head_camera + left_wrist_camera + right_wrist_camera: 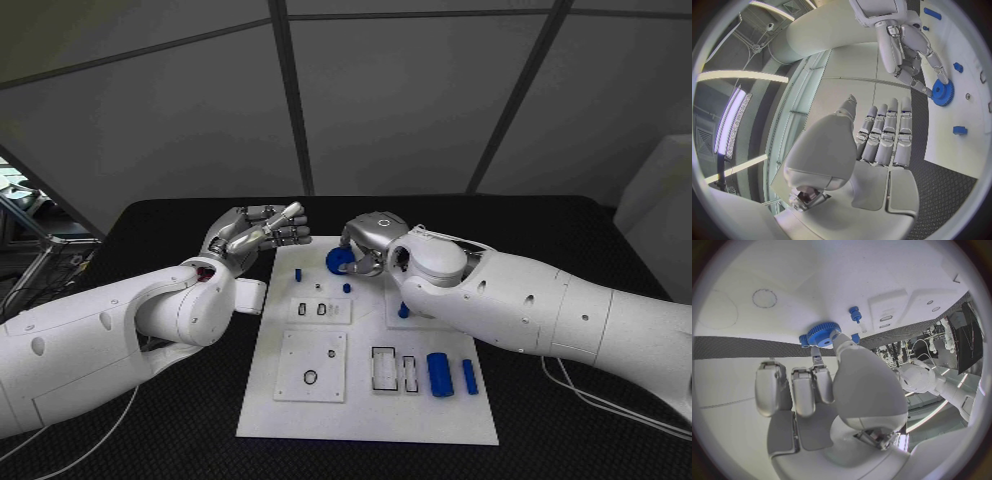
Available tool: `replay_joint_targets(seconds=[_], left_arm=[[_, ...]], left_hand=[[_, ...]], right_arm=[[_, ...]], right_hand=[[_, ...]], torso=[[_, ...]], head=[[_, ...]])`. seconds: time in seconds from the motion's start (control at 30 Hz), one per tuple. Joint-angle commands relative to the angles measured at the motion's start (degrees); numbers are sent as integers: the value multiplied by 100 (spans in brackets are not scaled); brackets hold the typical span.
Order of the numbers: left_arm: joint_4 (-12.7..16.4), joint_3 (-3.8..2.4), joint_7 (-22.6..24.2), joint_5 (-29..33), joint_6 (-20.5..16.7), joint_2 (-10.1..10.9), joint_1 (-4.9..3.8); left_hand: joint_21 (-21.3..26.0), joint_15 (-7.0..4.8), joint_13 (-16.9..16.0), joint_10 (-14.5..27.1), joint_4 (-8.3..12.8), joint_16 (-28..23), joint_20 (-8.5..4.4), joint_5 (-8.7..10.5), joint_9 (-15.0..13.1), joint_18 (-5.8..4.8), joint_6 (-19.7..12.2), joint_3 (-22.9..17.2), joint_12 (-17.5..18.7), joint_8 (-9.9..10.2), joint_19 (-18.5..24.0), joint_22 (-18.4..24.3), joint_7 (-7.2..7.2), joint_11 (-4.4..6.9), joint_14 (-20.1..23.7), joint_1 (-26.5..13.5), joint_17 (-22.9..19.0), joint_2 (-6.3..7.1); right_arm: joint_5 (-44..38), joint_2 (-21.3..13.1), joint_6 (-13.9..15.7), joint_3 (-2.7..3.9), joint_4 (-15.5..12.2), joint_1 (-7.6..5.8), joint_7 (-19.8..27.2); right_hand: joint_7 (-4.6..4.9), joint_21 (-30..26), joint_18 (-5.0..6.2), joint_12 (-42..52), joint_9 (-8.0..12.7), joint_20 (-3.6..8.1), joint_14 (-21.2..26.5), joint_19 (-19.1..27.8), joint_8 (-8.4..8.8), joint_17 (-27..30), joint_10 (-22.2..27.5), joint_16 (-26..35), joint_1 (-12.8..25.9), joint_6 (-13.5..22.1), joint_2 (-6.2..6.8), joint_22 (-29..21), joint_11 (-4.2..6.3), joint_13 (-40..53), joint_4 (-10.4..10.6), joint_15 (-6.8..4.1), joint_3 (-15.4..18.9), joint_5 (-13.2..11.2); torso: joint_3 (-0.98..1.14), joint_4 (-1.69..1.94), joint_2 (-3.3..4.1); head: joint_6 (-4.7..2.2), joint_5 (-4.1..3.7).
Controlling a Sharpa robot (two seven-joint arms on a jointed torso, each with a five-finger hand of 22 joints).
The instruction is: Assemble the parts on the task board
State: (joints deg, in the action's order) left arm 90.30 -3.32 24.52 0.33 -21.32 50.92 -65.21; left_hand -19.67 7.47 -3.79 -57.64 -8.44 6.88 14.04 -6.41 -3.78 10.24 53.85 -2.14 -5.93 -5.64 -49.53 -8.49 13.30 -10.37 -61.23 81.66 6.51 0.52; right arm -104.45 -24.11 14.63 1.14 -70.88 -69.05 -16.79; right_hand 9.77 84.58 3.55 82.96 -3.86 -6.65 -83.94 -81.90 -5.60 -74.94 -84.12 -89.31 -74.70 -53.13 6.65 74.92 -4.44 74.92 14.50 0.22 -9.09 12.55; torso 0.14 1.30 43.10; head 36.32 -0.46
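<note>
Blue gear point(339, 261) at the far end of the white board point(368, 415), pinched at its rim by the right hand point(372, 240); seen also from the right wrist point(823, 333), with fingertips point(837, 338) on its toothed edge, and from the left wrist point(942, 93), held just over the board surface. Cannot tell whether the gear touches the board or hangs just above it. A small blue peg point(297, 273) upright on the board just beside the gear, toward the left arm; another small blue piece point(346, 288) a little nearer. Two blue cylinders point(440, 374) lying side by side on the board's near right part, next to a pair of rectangular slots point(385, 369). A raised white plate with an oval hole point(312, 377) on the near left part; a smaller plate with two slots point(319, 311) between it and the gear.

Left hand point(261, 231) raised off the board's far left corner, holding nothing, fingers straight and close together, as shown too from its own wrist point(882, 132). Board on a black table point(159, 230).
</note>
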Motion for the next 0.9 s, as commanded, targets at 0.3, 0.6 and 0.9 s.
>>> replay_joint_targets(seconds=[0.3,0.6,0.9], left_arm=[[8,-6,-98,-5,85,7,-12],[14,-6,-130,-5,91,13,-13],[19,-6,-130,-5,85,24,-14]], left_hand=[[14,42,0,-25,78,-49,3,13,0,16,18,-16,36,43,31,11,22,-12,-1,42,13,-48],[17,45,2,-21,98,-65,6,12,1,15,17,-24,43,49,39,14,25,-14,10,57,13,-52],[17,46,2,-20,105,-69,6,11,1,15,17,-28,46,50,41,15,26,-14,11,63,13,-56]], right_arm=[[442,-17,-487,3,9,-14,271],[583,-36,-486,3,78,-15,233],[607,-152,14,3,-75,-15,259]], right_hand=[[-70,13,-103,94,-26,-19,-595,-13,-36,-1456,-84,-49,960,-75,-113,382,4,837,197,19,92,352],[-60,23,-108,100,-14,-11,-603,-27,-4,-1490,-90,-62,946,-43,-167,405,1,848,173,17,139,488],[-8,62,-126,136,-12,-43,-606,-83,50,-1506,-119,-69,675,1,-220,488,-43,893,36,57,135,659]], torso=[[0,0,0],[-1,3,-3],[3,-3,-1]], head=[[7,8],[8,8],[-12,4]])
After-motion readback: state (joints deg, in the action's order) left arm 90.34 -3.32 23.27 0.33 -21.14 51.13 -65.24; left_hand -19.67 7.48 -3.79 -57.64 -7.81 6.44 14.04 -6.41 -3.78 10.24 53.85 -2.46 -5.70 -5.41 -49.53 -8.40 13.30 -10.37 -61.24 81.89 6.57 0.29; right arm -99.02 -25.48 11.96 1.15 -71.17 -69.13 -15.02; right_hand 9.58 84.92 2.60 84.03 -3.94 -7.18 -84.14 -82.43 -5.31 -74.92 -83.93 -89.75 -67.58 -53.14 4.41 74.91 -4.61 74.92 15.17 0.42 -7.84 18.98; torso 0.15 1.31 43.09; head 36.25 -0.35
